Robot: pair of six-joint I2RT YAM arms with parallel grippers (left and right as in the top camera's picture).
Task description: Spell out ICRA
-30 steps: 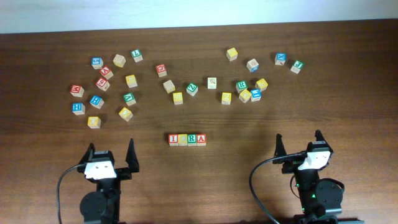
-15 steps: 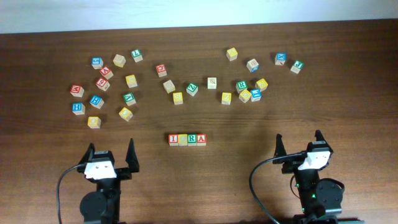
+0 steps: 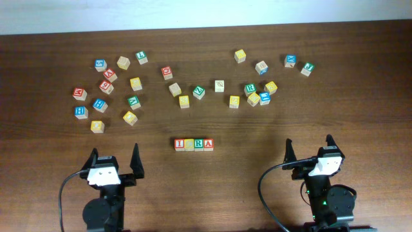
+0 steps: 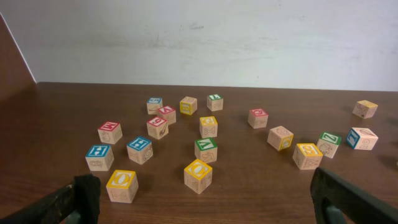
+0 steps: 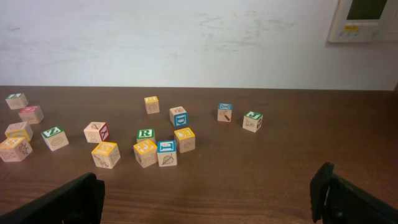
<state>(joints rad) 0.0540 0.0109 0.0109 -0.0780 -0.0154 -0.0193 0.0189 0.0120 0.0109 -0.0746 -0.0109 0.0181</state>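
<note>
Nothing has moved in the last second; both arms are parked. The left fingers [image 3: 136,158] stand apart and empty. Mid-way along the dark wooden worktop [image 3: 51,161], 4 small wooden cubes touch in 1 row: red-lettered I [image 3: 179,144], yellow-faced C [image 3: 189,144], green-lettered R [image 3: 199,144], red-lettered A [image 3: 208,144]. The right fingers [image 3: 288,151] are also spread and empty. The word looks finished.

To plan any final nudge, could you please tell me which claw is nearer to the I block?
Left. The left claw sits a little to the left of the I block; the right claw is farther off to its right.
</note>
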